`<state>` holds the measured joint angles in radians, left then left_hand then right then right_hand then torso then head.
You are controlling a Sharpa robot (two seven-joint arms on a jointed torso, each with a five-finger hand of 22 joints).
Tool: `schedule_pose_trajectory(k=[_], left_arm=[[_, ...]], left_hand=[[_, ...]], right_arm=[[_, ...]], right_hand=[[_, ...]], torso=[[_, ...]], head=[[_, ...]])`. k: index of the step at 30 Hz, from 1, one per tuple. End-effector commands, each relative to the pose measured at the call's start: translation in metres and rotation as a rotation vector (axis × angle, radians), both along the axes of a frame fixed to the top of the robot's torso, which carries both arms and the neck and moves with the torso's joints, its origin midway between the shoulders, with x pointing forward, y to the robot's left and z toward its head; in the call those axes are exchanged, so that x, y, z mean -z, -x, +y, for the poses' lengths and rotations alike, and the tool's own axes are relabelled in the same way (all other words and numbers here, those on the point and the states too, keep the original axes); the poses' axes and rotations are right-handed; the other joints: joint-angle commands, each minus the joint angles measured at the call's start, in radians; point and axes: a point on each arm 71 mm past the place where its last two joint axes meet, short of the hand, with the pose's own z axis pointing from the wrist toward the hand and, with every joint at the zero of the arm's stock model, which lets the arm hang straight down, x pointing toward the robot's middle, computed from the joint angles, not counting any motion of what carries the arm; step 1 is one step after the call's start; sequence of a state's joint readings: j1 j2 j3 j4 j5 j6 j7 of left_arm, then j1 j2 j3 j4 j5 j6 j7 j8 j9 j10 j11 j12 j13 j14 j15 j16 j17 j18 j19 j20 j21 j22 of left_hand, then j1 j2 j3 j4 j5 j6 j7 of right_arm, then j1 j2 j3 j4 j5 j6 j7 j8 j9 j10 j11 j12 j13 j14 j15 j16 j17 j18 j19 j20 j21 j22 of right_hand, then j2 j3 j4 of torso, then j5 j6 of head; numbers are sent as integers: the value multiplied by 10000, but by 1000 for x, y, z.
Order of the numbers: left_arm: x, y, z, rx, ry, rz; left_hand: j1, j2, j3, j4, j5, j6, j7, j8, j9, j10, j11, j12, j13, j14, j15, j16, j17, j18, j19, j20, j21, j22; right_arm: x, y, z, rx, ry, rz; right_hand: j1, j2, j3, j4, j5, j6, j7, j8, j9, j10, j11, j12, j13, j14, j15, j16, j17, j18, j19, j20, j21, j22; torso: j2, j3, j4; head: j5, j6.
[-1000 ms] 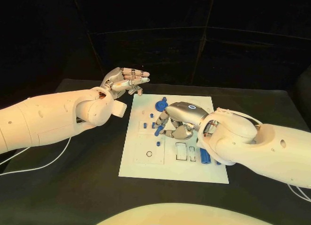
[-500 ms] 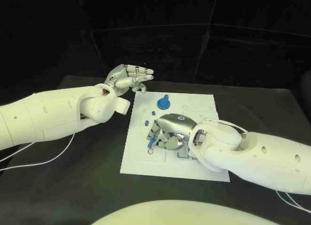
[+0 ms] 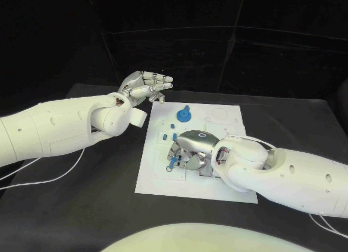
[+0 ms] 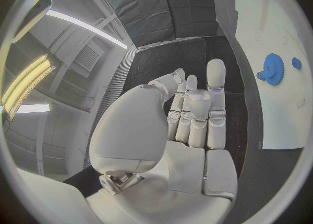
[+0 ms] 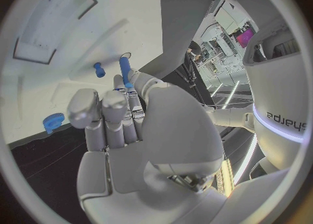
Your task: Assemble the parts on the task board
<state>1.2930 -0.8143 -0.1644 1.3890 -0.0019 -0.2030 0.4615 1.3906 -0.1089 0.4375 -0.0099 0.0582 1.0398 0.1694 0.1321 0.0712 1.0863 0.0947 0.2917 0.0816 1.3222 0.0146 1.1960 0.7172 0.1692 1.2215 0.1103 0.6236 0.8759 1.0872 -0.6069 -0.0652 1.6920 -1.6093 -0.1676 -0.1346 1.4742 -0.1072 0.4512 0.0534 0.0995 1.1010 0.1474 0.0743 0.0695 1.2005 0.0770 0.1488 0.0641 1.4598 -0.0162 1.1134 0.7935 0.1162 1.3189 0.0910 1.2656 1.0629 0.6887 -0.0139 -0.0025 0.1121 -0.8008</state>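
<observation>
Fingers point(image 3: 175, 156) curled around blue peg point(image 3: 171, 164)

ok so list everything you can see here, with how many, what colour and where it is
task board: one, white, middle of the table.
table: one, black, under the board.
blue gear: one, far end of the board.
blue peg: one, held in the right robot hand's fingers over the board's left part.
small blue parts: a few, along the board's left side between gear and right robot hand.
left robot hand: one, silver, raised beyond the board's far left corner, holding nothing.
right robot hand: one, silver, over the board.
</observation>
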Motion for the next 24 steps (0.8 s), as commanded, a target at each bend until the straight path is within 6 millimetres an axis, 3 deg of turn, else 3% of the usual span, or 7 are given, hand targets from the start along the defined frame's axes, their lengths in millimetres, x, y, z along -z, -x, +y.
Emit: schedule_pose_trajectory(k=[1, 24], left_arm=[[-1, 0, -2, 123, 94, -23], [-1, 0, -1, 118, 87, -5]], left_hand=[[-60, 39, -39, 3, 24, -11, 23, 55, -12, -50, 36, 48, 2, -79, -21, -53, -13, 130, -68, 15, -37, -16], [-54, 49, -40, -12, 25, -17, 14, 70, -12, -61, 28, 76, 0, -86, -24, -49, -23, 132, -69, 16, -49, -22]], right_arm=[[2, 2, 3, -281, 329, -2], [5, 1, 6, -157, 704, -147]], right_hand=[[2, -80, 63, 5, 45, 36, 60, -32, -7, 47, -1, -47, 11, 9, 60, 29, -6, -73, -13, 27, 37, 9], [-49, -91, 80, -3, 53, 56, 56, -28, -2, 71, -4, -64, 15, 6, 60, 41, 4, -72, -22, 29, 40, 10]], torso=[[9, -6, 0], [0, -5, 2]], head=[[-3, -14], [33, -30]])
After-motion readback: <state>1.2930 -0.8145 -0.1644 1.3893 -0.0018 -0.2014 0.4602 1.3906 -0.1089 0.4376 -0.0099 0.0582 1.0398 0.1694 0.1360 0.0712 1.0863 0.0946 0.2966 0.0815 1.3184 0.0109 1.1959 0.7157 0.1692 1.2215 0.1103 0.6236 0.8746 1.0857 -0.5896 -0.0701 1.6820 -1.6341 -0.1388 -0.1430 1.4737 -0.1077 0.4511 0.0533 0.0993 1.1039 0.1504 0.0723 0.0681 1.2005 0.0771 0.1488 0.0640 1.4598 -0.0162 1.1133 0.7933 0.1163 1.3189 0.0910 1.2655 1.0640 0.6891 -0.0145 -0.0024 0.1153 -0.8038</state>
